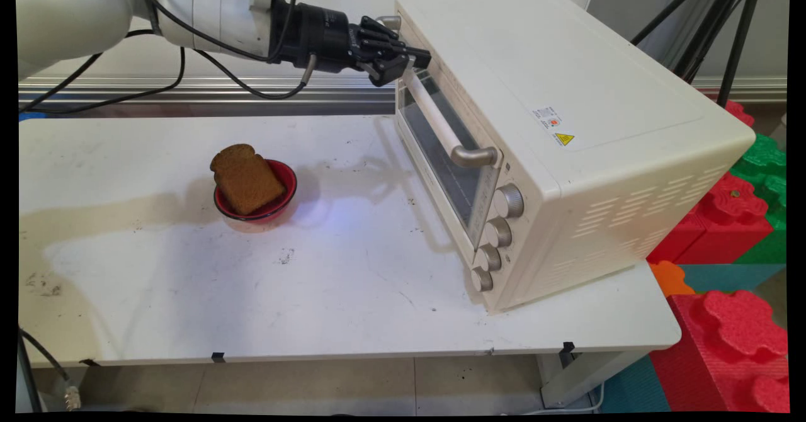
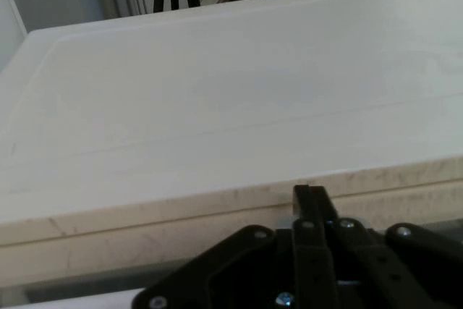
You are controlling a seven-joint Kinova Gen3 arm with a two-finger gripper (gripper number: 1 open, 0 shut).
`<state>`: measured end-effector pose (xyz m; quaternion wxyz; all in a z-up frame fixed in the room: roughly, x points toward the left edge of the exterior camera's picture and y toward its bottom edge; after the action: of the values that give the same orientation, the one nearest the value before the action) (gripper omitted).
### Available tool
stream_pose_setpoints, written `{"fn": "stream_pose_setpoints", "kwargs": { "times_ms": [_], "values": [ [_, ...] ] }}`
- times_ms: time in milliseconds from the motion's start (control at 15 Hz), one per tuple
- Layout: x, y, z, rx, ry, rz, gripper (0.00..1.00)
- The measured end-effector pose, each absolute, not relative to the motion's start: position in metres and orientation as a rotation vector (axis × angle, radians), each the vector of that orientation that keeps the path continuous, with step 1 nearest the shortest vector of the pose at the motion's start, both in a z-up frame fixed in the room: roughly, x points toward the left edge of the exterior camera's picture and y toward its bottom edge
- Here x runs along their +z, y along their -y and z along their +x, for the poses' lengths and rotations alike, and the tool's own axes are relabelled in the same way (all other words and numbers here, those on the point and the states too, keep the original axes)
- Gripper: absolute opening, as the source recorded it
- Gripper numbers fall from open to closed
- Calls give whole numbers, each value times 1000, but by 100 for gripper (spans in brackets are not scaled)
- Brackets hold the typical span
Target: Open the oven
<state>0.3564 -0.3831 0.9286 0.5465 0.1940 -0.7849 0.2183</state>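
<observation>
The gripper (image 1: 412, 60) reached in level from the left and sat at the top far corner of the toaster oven's (image 1: 567, 126) door, right at the far end of the door handle (image 1: 441, 123). Its fingers looked drawn together — in the hand view they met at a single tip (image 2: 309, 197) against the oven's front top edge — though whether they pinched the handle itself was hard to tell. The oven stood on the right of the white table (image 1: 189, 296), long axis running from near right to far left, its glass door shut and facing the table's left side, with 4 knobs (image 1: 497, 233) at its near end. Well apart to the left, a slice of brown toast (image 1: 247, 179) leaned in a red bowl (image 1: 286, 186).
</observation>
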Motion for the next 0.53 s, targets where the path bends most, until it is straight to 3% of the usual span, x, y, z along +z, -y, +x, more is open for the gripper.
{"fn": "stream_pose_setpoints", "kwargs": {
  "times_ms": [533],
  "values": [
    [922, 386, 349, 518, 1886, 457, 0]
  ]
}}
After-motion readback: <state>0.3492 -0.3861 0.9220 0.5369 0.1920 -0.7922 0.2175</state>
